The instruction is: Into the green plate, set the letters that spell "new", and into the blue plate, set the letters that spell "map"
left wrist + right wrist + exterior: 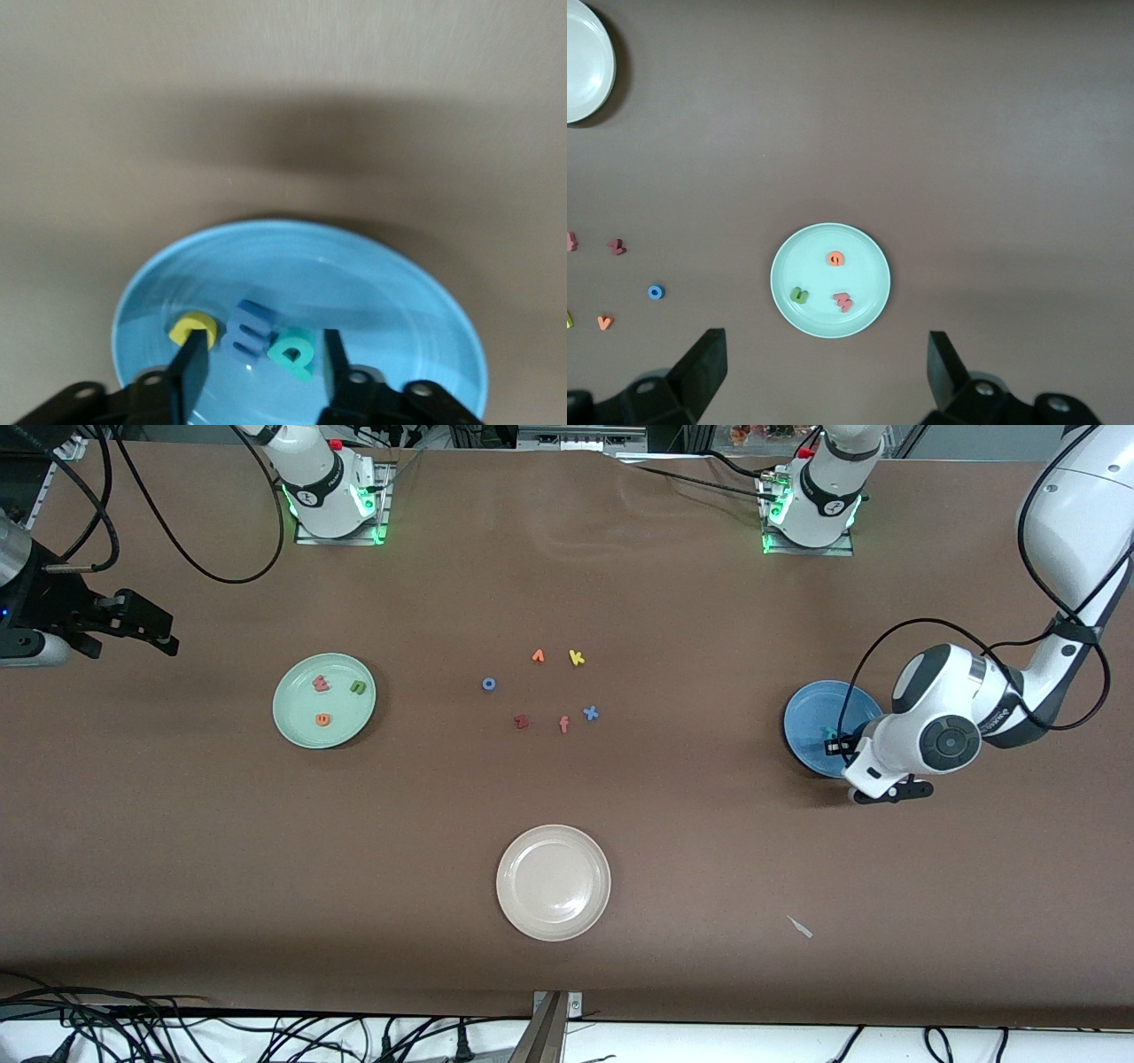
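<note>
- Brown matte counter (620, 824) fills the front view, cables along the edges. The green plate (292, 722) sits toward the right arm's end with the pinkish w (321, 683), green n (357, 686) and orange e (323, 719) lying flat in it, so that word looks done. The blue plate (811, 708) is at the left arm's end, half covered by the left hand (833, 742), which is low over it. Leftover letters sit mid-counter, and a cream plate (532, 903) lies nearer the camera.
- Risk here, I'd guess: soft, light foam letters can stick to a finger pad and get dragged back out when the arm lifts, or a finger can clip the raised rim and shove the glossy plate.
- Left wrist view: the left hand's fingers (190, 367) are apart, gripping nothing, straddling the blue m (251, 328), which lies face up. The yellow a (192, 328) nearly touches one finger, and the teal p (293, 351) lies just beside the m. The plate is smooth and shiny, the letters chunky and matte. The m could catch.
- Right wrist view: the right hand (824, 372) waits high over the counter, fingers spread wide and empty, looking down at the green plate with its three letters well apart from each other. No trouble there.
</note>
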You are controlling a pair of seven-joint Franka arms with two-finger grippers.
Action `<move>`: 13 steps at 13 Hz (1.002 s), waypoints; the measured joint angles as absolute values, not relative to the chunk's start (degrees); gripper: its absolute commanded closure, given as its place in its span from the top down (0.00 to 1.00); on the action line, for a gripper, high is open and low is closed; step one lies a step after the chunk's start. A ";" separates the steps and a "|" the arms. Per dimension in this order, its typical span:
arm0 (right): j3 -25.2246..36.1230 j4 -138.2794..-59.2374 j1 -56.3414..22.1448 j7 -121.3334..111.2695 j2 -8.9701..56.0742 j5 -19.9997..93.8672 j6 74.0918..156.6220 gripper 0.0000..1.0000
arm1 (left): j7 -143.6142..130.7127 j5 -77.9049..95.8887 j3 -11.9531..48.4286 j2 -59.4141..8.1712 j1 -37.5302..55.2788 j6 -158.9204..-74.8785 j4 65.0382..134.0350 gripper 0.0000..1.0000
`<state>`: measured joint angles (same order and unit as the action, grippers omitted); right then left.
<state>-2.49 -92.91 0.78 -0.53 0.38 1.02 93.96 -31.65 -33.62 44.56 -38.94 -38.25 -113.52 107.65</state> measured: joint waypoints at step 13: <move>-2.08 -92.95 0.85 -0.52 0.37 1.02 93.83 1.00 | -28.79 -30.53 46.54 -38.65 -25.29 -92.88 79.41 1.00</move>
<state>-2.08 -92.95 0.85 -0.52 0.37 1.02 93.83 -28.79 -30.53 46.54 -38.65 -25.29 -92.88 79.41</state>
